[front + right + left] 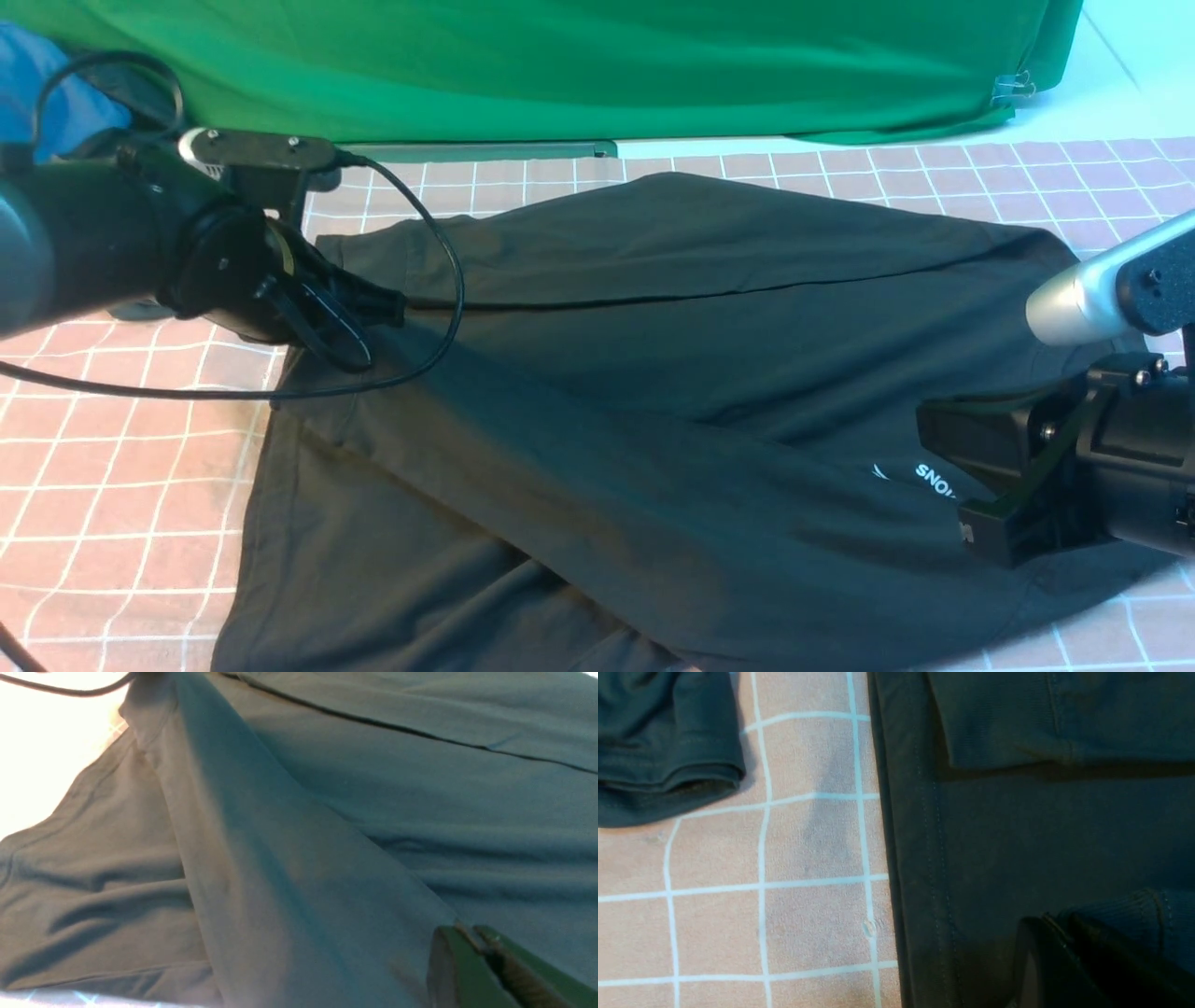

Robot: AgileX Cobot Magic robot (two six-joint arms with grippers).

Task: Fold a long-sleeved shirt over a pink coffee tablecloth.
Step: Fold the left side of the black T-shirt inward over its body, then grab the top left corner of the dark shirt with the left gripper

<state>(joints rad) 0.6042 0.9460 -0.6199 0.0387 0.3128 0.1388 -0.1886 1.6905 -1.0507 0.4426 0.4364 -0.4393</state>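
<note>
The black long-sleeved shirt (672,373) lies spread on the pink coffee tablecloth (121,485), with part of its white chest print (934,481) showing at the right. One sleeve (653,439) runs as a raised diagonal ridge between my two grippers. My left gripper (397,306) is shut on that sleeve's ribbed cuff (1139,907), close above the shirt's hem edge (896,858). My right gripper (952,485) is shut on nothing, above the shirt near the print. In the wrist views the left gripper (1057,919) and the right gripper (467,931) both show jaws pressed together, only the left's on fabric. The other sleeve (1041,718) lies folded flat across the body.
A green cloth (560,65) hangs across the back. A blue garment (37,84) sits at the far left, behind my left arm. A smaller dark garment (663,746) lies on the tablecloth beside the shirt. The left arm's cable (453,280) loops over the shirt.
</note>
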